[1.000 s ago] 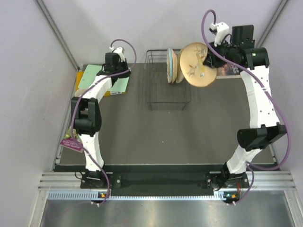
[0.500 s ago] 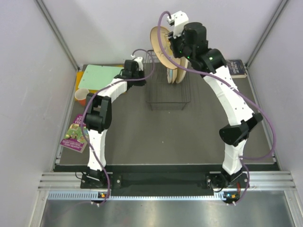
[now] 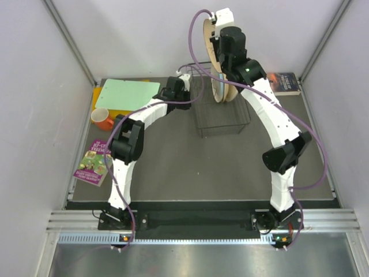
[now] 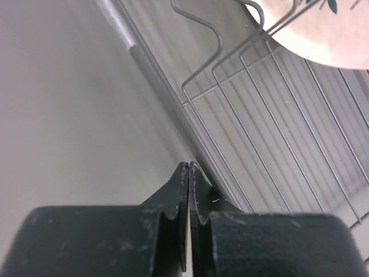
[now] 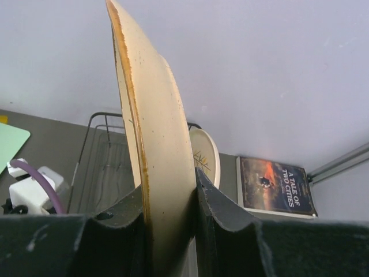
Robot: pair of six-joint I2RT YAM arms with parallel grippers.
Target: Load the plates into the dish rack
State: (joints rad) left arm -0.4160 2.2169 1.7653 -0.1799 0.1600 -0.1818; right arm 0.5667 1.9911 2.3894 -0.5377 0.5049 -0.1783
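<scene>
A dark grey table top (image 3: 190, 167) is enclosed by pale lilac walls, and the black thin-wire rectangular dish rack (image 3: 225, 118) is seen in the upper middle of the overhead view. A peach-tan round plate with a brown rim (image 3: 206, 46) is held on edge, nearly upright, above the far end of the rack and clear of the wires. It is clamped between the fingers of the right gripper (image 5: 167, 196), which press on both of its faces. In the right wrist view a patterned peach-tan plate (image 5: 204, 153) is seen standing on edge inside the rack, just behind the held one. How many plates stand there cannot be counted. The left gripper (image 4: 189, 170) is placed at the left rim of the rack. Its fingers are pressed together with only a hairline slit between them, and the tips meet the rim wire. Whether a wire is pinched cannot be told. A green flat folder (image 3: 130, 92) is laid at the upper left of the table, with an orange cup (image 3: 104, 118) just below it and a colourful book (image 3: 92, 164) further down the left edge. A dark paperback book (image 3: 285, 83) is laid at the upper right.
</scene>
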